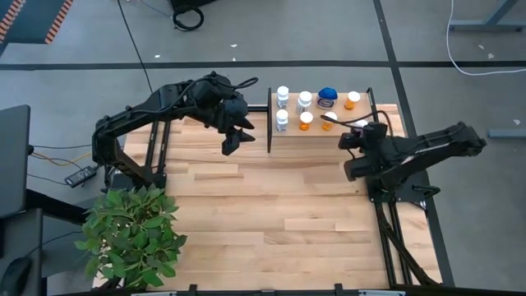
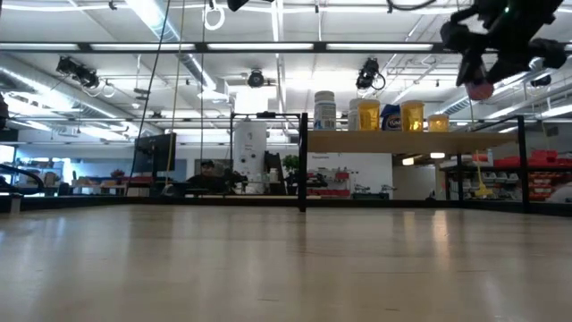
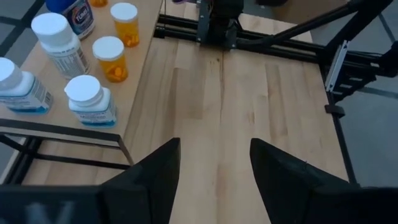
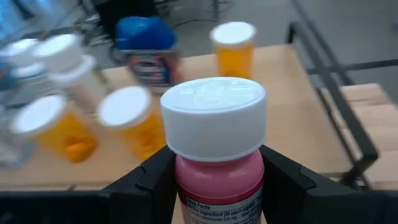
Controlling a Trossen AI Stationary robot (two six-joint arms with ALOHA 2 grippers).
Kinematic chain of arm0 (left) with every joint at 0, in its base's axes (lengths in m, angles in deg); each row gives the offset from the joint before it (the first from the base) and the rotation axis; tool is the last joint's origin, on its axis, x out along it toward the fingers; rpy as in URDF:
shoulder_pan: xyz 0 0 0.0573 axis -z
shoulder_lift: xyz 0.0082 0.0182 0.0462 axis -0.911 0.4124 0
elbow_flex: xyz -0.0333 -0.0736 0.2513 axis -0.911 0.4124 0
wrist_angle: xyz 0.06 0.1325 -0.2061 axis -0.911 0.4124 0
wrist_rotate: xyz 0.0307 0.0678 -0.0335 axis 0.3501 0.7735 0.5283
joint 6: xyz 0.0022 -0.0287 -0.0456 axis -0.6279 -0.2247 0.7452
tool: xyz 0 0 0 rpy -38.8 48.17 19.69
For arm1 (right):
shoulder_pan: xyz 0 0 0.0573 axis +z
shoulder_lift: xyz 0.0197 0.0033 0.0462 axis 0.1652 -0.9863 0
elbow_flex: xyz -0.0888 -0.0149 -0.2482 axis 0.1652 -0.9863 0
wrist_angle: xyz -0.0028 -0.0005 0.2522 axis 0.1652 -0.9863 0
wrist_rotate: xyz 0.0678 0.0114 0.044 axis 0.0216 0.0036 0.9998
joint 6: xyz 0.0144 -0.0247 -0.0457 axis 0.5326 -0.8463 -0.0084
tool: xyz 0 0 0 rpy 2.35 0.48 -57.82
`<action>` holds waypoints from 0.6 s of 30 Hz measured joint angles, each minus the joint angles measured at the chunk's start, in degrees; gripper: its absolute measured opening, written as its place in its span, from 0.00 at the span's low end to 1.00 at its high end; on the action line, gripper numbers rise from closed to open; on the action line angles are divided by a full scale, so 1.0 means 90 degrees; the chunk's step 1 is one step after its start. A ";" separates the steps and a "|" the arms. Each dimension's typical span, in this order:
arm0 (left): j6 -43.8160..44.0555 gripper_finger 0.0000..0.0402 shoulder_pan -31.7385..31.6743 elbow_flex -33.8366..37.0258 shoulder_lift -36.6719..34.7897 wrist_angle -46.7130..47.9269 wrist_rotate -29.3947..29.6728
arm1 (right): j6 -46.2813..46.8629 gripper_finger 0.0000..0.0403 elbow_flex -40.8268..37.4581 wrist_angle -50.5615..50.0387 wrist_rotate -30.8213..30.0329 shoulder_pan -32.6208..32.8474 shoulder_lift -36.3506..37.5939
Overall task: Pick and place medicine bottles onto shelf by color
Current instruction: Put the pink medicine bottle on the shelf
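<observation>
The shelf (image 1: 319, 136) is a small light-wood panel with black rails, standing raised at the table's far side. On it stand three white bottles (image 1: 282, 120), three orange ones (image 1: 306, 121) and a squat blue one (image 1: 328, 97). My right gripper (image 1: 360, 126) is over the shelf's right near part, shut on a pink-purple bottle (image 4: 213, 124) with a white cap. My left gripper (image 1: 233, 136) hangs open over the bare table just left of the shelf. Its wrist view shows the white bottles (image 3: 90, 99) and orange bottles (image 3: 112, 59) beside its fingers. My right gripper pinches the pink-purple bottle by its body just under the white cap (image 4: 217, 180), one finger (image 4: 152, 177) on each side. The fingers come from the table's right side. The bottle stands upright in the hold, lifted clear above the shelf top (image 2: 481, 89).
A green leafy plant (image 1: 131, 230) stands at the table's near left corner. The shelf's black rails (image 1: 269, 123) rise beside my left gripper. The wide wooden tabletop (image 1: 279, 214) lies bare in the middle and near part. A person sits far off in the room (image 2: 207, 170).
</observation>
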 joint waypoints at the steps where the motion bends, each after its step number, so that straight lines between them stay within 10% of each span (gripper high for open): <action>1: 0.0030 0.50 0.0013 0.0000 0.0000 0.0000 0.0000 | 0.0022 0.46 -0.0096 0.0002 -0.0063 -0.0112 -0.0027; 18: 0.0140 0.49 0.0212 0.0000 0.0002 -0.0002 0.0004 | -0.0569 0.46 -0.1390 0.2134 -0.0873 -0.1020 -0.0055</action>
